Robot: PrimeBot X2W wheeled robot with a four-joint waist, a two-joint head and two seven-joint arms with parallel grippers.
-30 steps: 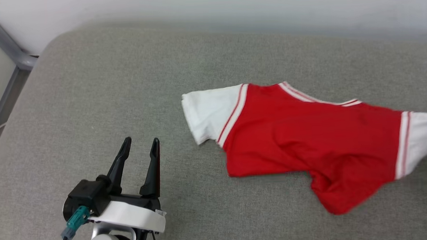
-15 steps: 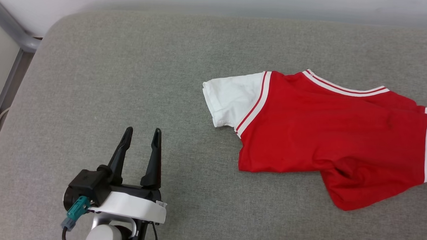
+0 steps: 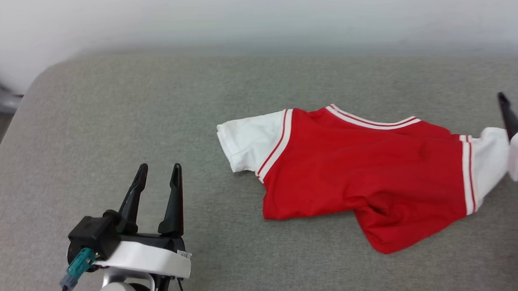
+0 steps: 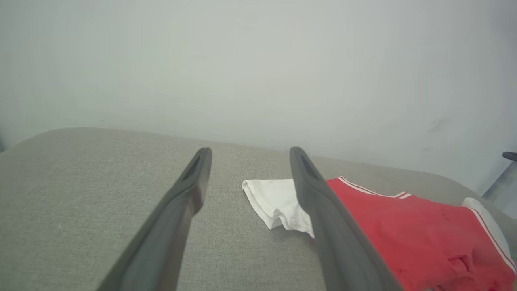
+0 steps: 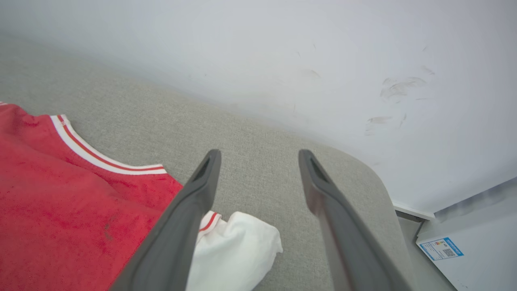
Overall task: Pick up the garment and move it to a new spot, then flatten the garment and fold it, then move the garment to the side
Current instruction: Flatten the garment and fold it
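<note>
**Jersey on cushion, both grippers open and off it**

Landmark: the grey cushion (image 3: 108, 104), woven fabric, backed by a pale wall (image 3: 253, 14).

Garment (image 3: 365, 176): lies on the cushion's right half, spread sideways but not flat.
- The red body is rumpled. Its lower part is bunched into a fold that points toward the cushion's near edge.
- One white sleeve (image 3: 248, 139) reaches toward the cushion's middle.
- The other sleeve (image 3: 487, 166) lies toward the cushion's right end.
- Red-and-white striped trim shows at the collar and at both shoulder seams.

Left gripper (image 3: 160, 167): over the cushion's near left part, well apart from the garment.
- Fingers spread, with bare cushion showing between them.
- A teal connector (image 3: 78, 265) sits on its dark housing.
- In the left wrist view the gripper (image 4: 250, 150) looks across the cushion. The middle-pointing sleeve shows past its fingers, and one finger covers part of the garment (image 4: 404, 226) from the camera.

Right gripper (image 5: 259, 153): over the cushion's right end.
- Fingers wide apart and holding nothing.
- In the right wrist view the crumpled white sleeve end (image 5: 234, 246) lies on the cushion low between the fingers, partly behind one of them. Whether that finger touches the cloth cannot be told.
- In the head view one dark finger (image 3: 506, 110) and the white wrist housing show at the frame's right edge, just beside that sleeve.

Past the cushion's right end: a white box (image 5: 476, 250) bearing a small label.
</note>
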